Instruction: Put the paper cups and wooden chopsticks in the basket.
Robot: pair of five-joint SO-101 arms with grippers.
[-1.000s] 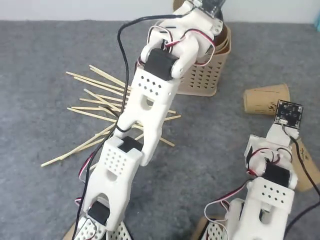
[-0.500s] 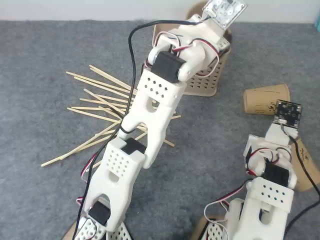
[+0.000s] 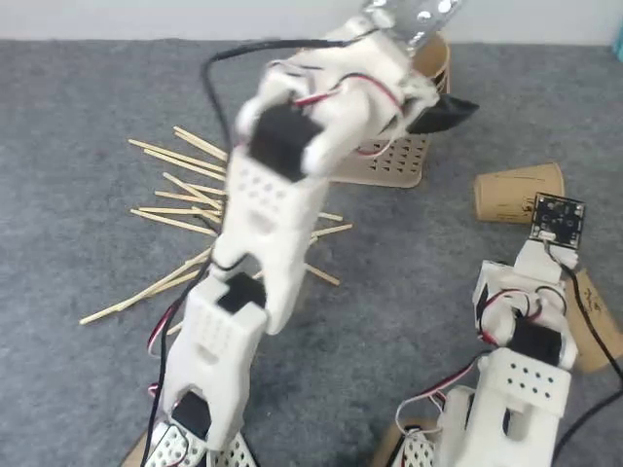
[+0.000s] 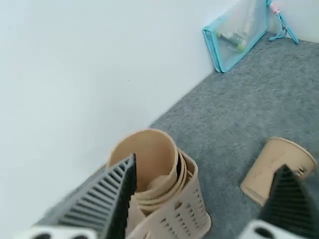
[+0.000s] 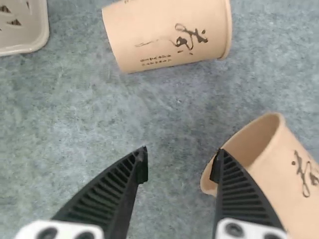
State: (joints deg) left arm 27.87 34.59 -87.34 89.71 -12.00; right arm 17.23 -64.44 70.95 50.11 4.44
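My left arm (image 3: pixel 273 195) lies across the inner ends of the wooden chopsticks (image 3: pixel 180 209); only their outer ends are open from above. The basket (image 3: pixel 394 165) mouth is mostly taken up by nested paper cups (image 4: pixel 149 159), with a thin gap along one wall. Bare carpet (image 3: pixel 428 253) runs between the basket and the fallen cup (image 3: pixel 516 193). My right gripper (image 5: pixel 179 153), fingers spread, has bare carpet between them, that cup lying ahead and a second cup (image 5: pixel 264 154) just beside one finger.
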